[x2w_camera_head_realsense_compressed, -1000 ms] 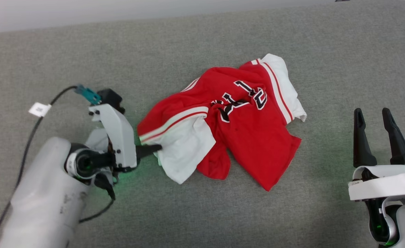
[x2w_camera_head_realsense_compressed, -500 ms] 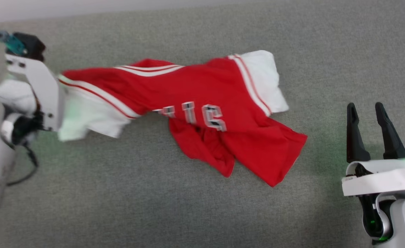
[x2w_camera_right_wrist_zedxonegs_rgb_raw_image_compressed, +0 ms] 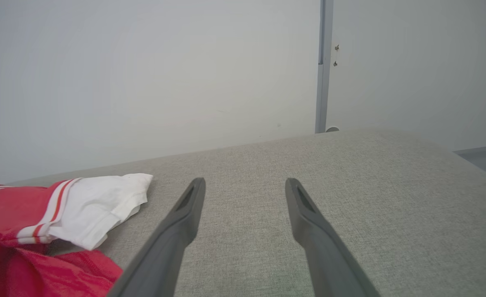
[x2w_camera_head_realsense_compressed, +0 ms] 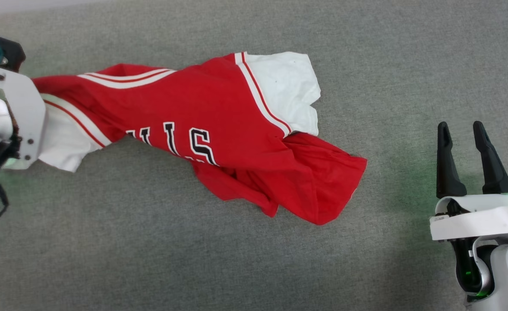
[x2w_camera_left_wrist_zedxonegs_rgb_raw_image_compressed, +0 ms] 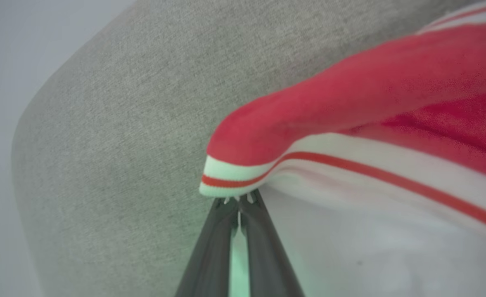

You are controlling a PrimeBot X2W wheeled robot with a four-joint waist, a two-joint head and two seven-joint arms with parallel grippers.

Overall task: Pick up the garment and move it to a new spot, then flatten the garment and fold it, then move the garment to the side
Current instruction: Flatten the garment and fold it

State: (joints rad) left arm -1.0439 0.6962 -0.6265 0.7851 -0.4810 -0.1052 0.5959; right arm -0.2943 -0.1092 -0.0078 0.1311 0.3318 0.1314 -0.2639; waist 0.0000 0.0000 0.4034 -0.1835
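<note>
Head view, largest first: wide grey woven-fabric surface (x2w_camera_head_realsense_compressed: 245, 259) beneath everything. Across its middle and left, the garment (x2w_camera_head_realsense_compressed: 219, 108), a small red basketball-jersey T-shirt with white short sleeves, red-and-white striped trim and black white-edged lettering, drawn out lengthwise from the left pincer toward the centre. Lettering only partly legible, running sideways near the middle. One white sleeve (x2w_camera_head_realsense_compressed: 284, 90) lying flat at the garment's right end, with the red hem (x2w_camera_head_realsense_compressed: 323, 190) bunched and folded over just below it. Other white sleeve at the left end, tucked against the pale wrist housing (x2w_camera_head_realsense_compressed: 16, 116) of the left arm.

Left wrist view: left pincer (x2w_camera_left_wrist_zedxonegs_rgb_raw_image_compressed: 238, 204) clamped together on the garment's striped sleeve edge, a thin sliver of white cloth pinched between the two dark fingers (x2w_camera_left_wrist_zedxonegs_rgb_raw_image_compressed: 214, 247), red shoulder fabric draped above them.

Lower right of head view: right pincer (x2w_camera_head_realsense_compressed: 460, 127) apart, pointing up the frame, well apart from the red hem. Right wrist view: same pincer spread over the surface, white sleeve off to the left.
</note>
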